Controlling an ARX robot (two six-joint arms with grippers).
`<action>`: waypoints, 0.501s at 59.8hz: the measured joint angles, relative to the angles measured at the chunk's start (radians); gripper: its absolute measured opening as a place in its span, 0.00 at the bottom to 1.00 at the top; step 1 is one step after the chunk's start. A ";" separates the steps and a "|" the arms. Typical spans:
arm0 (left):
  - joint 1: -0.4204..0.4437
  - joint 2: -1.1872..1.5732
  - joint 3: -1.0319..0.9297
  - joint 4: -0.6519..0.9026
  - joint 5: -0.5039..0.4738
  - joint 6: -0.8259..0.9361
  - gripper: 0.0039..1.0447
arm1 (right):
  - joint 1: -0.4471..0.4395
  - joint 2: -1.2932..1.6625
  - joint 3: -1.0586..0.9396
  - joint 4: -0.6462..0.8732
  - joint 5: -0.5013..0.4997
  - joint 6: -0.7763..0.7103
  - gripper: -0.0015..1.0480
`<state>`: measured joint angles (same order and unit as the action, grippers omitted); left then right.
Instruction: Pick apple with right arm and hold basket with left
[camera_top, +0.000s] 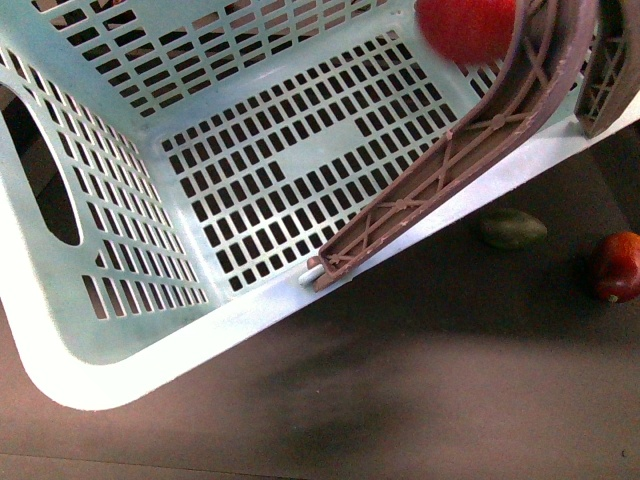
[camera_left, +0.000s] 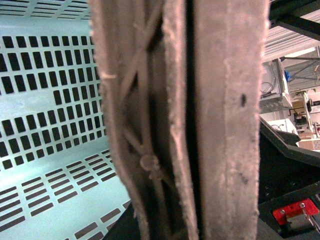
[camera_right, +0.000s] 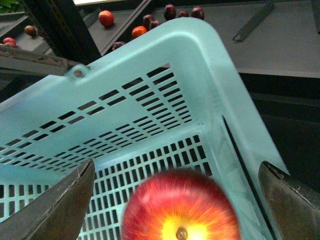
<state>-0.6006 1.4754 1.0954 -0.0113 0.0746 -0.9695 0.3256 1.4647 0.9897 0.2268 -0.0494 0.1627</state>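
Observation:
The mint-green basket (camera_top: 130, 340) fills the front view, tilted and raised over the dark table. Its brownish-mauve handles (camera_top: 470, 140) stand up together. They fill the left wrist view (camera_left: 200, 125), very close. My left gripper is shut on them, and its fingers are hidden. The bright red apple (camera_top: 465, 28) shows blurred at the basket's far corner. In the right wrist view the apple (camera_right: 181, 210) lies stem up, over the basket's slotted floor (camera_right: 150, 160). My right gripper (camera_right: 176, 164) is open. Its fingers (camera_right: 60, 210) stand wide on either side of the apple, not touching it.
A dull green oval fruit (camera_top: 511, 228) and a darker red apple (camera_top: 616, 267) lie on the dark table to the right of the basket. Several other fruits (camera_right: 105, 18) sit on surfaces beyond the basket. Dark equipment with a red part (camera_left: 295, 212) is beside the handles.

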 joint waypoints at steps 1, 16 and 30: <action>0.000 0.000 0.000 0.000 0.000 0.000 0.15 | -0.002 0.000 0.000 0.000 0.006 0.002 0.91; 0.000 0.003 -0.001 0.000 -0.001 -0.002 0.14 | -0.068 -0.052 -0.012 0.028 0.099 0.048 0.92; 0.000 0.003 -0.002 0.000 -0.010 0.003 0.14 | -0.130 -0.220 -0.117 0.035 0.304 0.050 0.92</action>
<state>-0.6006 1.4780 1.0939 -0.0113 0.0647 -0.9665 0.1955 1.2442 0.8730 0.2619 0.2550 0.2123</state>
